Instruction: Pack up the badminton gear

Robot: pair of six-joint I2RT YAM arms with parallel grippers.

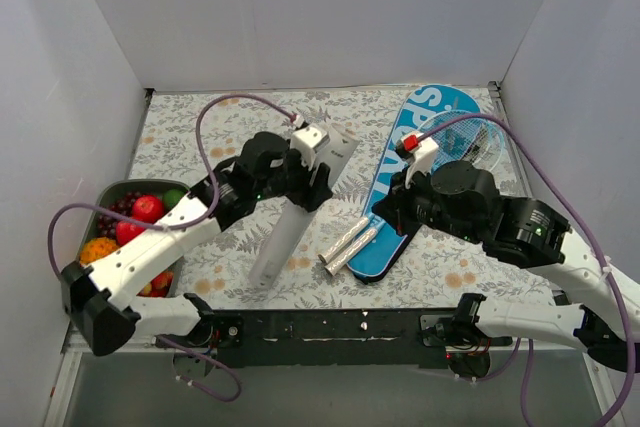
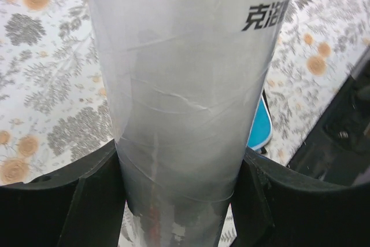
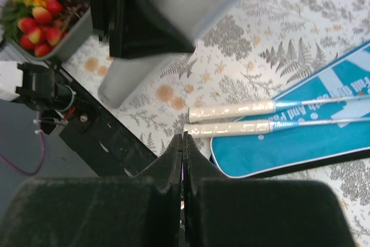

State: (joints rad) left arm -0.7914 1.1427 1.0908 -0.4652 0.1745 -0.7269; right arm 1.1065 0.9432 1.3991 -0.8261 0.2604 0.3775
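The left gripper (image 1: 298, 183) pinches the white tube (image 1: 290, 212) between its two fingers (image 2: 87, 201), one at each side. The tube is tilted, with its lower end near the front edge of the table (image 1: 200, 117). I cannot tell if this end touches the flowered cloth.

The left wrist view shows the writing on the tube: black Chinese characters near its upper right edge, cut by the border of the picture. The top view shows large white letters on the blue cover (image 1: 435, 112). "SP" can be read at the far end, and the right arm hides the rest. In the right wrist view the pale letters on the cover are cut off and not readable.

The right gripper (image 3: 184, 148) has its fingers pressed together and holds nothing. It hangs above the blue cover, near the two rackets (image 1: 352, 239). They lie side by side on the cover, and their silvery handles stick out past its edge over the cloth.

The tray of fruit (image 1: 110, 192) stands at the left, well apart from the cover.
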